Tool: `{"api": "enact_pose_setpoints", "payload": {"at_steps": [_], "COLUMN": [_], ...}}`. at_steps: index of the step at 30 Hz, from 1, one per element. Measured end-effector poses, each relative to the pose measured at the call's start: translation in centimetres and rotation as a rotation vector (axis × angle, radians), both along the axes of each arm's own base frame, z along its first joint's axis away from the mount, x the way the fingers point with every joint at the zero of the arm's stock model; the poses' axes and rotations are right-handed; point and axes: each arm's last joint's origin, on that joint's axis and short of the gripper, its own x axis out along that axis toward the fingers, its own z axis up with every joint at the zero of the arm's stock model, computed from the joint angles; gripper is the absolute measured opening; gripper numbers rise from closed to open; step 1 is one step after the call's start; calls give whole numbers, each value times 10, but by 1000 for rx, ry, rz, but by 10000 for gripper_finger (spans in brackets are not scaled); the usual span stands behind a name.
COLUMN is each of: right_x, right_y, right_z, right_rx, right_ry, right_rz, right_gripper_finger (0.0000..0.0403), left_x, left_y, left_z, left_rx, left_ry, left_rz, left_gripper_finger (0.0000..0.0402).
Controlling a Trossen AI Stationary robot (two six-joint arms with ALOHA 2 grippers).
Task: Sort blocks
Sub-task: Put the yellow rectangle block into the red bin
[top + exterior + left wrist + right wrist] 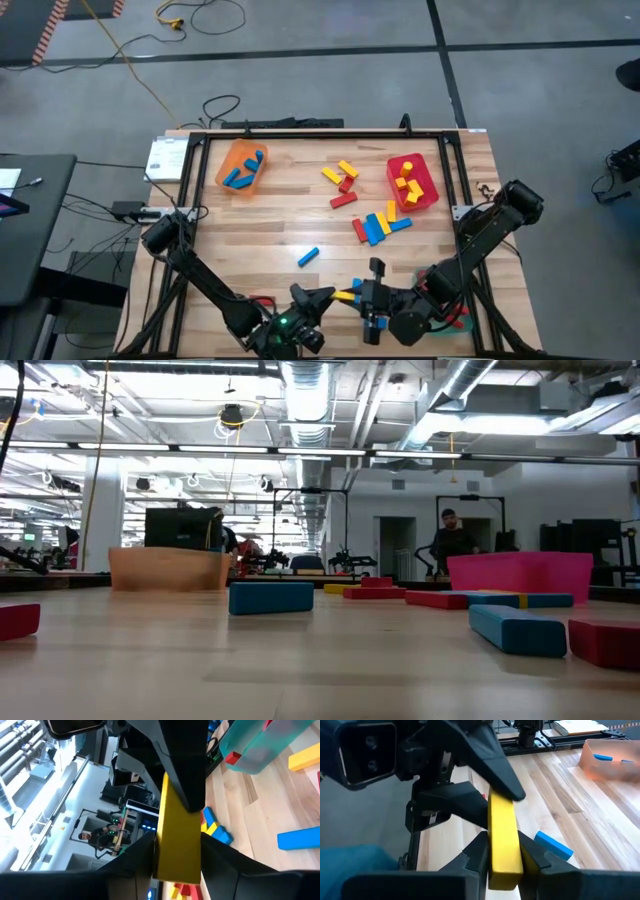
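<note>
A yellow block (347, 295) hangs in the air over the table's near edge, between my two grippers. My left gripper (328, 297) comes at it from the left and my right gripper (368, 296) from the right; each is shut on one end. The left wrist view shows the yellow block (177, 835) running forward into the other arm's fingers. The right wrist view shows the same (504, 835). Other blocks lie loose on the wood: a blue one (308, 257), a yellow and red group (343, 182) and a mixed cluster (380, 226). My left gripper pinches the yellow block's left end (176, 867) between its two fingers (135, 862). It comes level from the table's left, fingers along the block. The block is lifted clear and lies about level. My right gripper pinches the block's right end (506, 862) between its two fingers (535, 857). It comes slanting down from the table's right, fingers along the block, facing the left gripper's fingers (465, 805) on the far end.
An orange tray (228, 160) at the far left holds blue blocks. A red tray (432, 195) at the far right holds yellow blocks. A translucent green tray (260, 747) with a red block sits under the right arm. A black frame (300, 133) borders the table.
</note>
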Motion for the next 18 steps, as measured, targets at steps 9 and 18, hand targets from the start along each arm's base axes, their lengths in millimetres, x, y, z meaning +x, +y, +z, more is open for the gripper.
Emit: {"api": "enact_pose_setpoints", "payload": {"at_steps": [9, 18], "right_x": [-3, -4], "right_y": [3, 3], "right_z": [-1, -2], "right_rx": [-4, -13], "right_ry": [10, 19], "right_rz": [16, 19], "right_gripper_finger": [57, 54], "left_x": [-3, -6], "left_y": [-1, -2], "left_z": [-1, -3], "left_rx": [21, 27], "left_ry": [11, 19], "left_rz": [13, 17], "left_gripper_finger": [164, 165]}}
